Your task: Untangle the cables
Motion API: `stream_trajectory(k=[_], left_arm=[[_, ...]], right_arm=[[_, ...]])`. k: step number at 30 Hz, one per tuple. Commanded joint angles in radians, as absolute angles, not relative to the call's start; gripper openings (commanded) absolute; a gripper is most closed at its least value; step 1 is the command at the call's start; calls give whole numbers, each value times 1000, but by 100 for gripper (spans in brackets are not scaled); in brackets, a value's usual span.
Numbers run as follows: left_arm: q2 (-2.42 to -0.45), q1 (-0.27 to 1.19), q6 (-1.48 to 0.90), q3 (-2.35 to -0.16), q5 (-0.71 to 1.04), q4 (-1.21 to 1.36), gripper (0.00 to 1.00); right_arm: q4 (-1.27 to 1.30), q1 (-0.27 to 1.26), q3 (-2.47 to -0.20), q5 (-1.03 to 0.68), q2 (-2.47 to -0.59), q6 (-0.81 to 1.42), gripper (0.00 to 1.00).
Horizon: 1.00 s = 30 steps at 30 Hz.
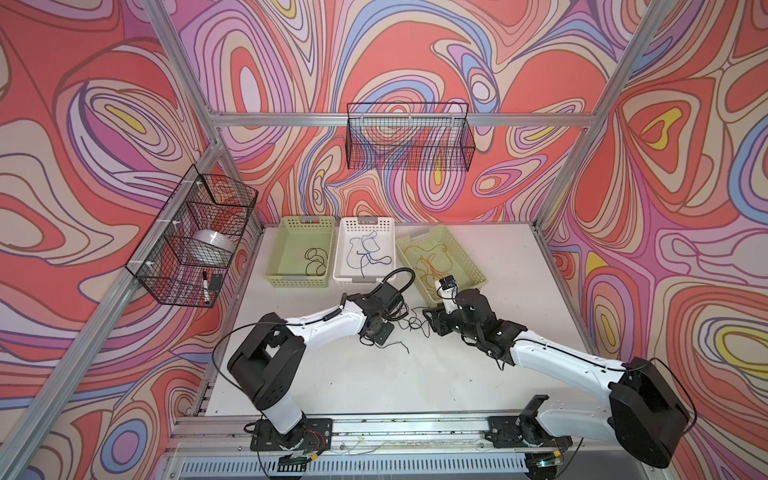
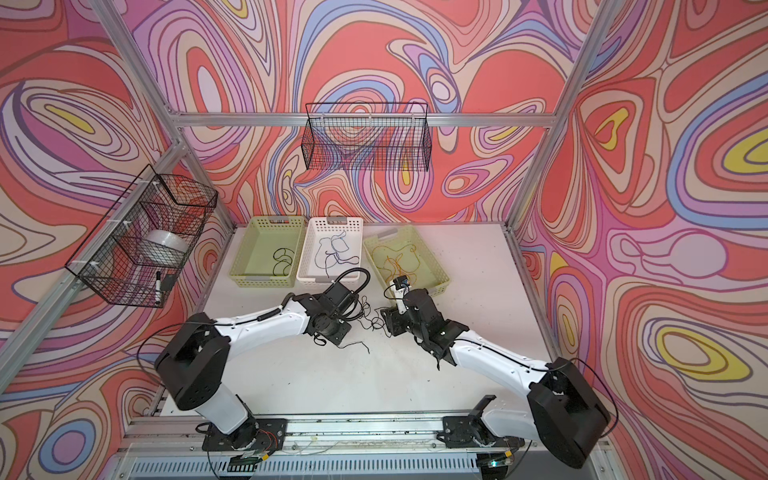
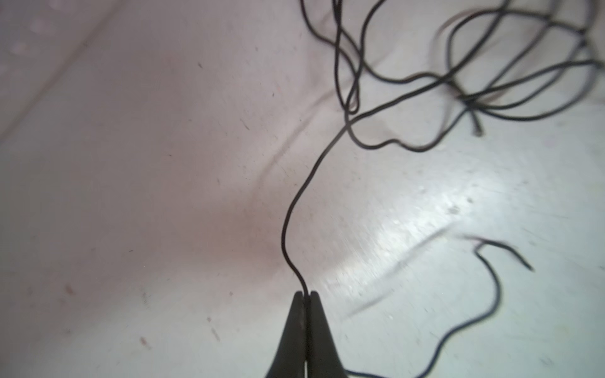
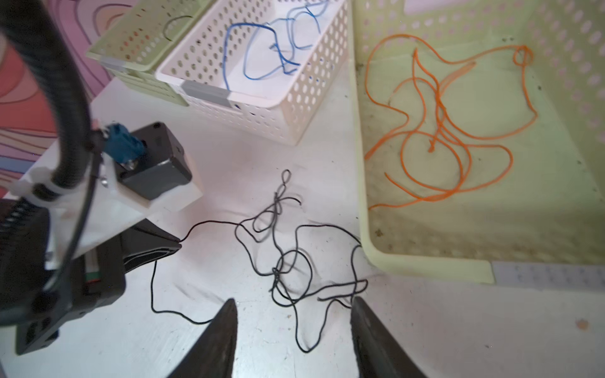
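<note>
Tabletop seen from above: white table (image 1: 374, 382) with three perforated baskets in a row along its 12 o'clock edge. Left green basket (image 1: 291, 257), at 11 o'clock, holds one dark cable loop (image 1: 316, 262). White basket (image 1: 342, 249), at 12 o'clock, holds blue cables (image 1: 370, 253). Right green basket (image 1: 465, 253), set askew at 1 o'clock, holds orange cables (image 4: 435, 131).

Left arm (image 1: 320, 328) reaches in from 7 o'clock and right arm (image 1: 552, 361) from 5 o'clock, nearly meeting at mid-table. Between them, on the bare table just beside the askew basket, lies a tangle of dark cables (image 4: 288, 261).

Left gripper (image 3: 306, 294), at the tangle's 9 o'clock, has its jaws pressed together on one dark strand (image 3: 283, 229) that runs into the tangle. Right gripper (image 4: 293, 300), at the tangle's 3 o'clock, has its jaws spread apart, gripping nothing.
</note>
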<state>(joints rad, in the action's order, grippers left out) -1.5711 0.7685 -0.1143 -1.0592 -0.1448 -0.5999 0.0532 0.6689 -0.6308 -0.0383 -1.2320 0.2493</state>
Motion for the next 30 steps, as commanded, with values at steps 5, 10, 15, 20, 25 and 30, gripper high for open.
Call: stream_trajectory(k=[5, 10, 15, 20, 25, 30], left_arm=[[-1247, 818, -16, -1258, -146, -682, 0], [-1209, 844, 12, -1363, -110, -704, 0], [-1197, 845, 37, -1442, -116, -698, 0], [-1198, 846, 54, -1511, -97, -677, 0], [-1209, 845, 95, -1628, -120, -634, 0], [-1260, 845, 180, -1797, -177, -628, 0]], right_arm=[[295, 669, -643, -263, -1278, 120, 69], [437, 669, -691, -360, -1374, 152, 82], [542, 670, -748, -415, -1454, 192, 95], [563, 697, -826, -455, -1548, 235, 94], [643, 704, -790, -487, -1647, 342, 74], [763, 704, -709, -495, -1725, 409, 49]])
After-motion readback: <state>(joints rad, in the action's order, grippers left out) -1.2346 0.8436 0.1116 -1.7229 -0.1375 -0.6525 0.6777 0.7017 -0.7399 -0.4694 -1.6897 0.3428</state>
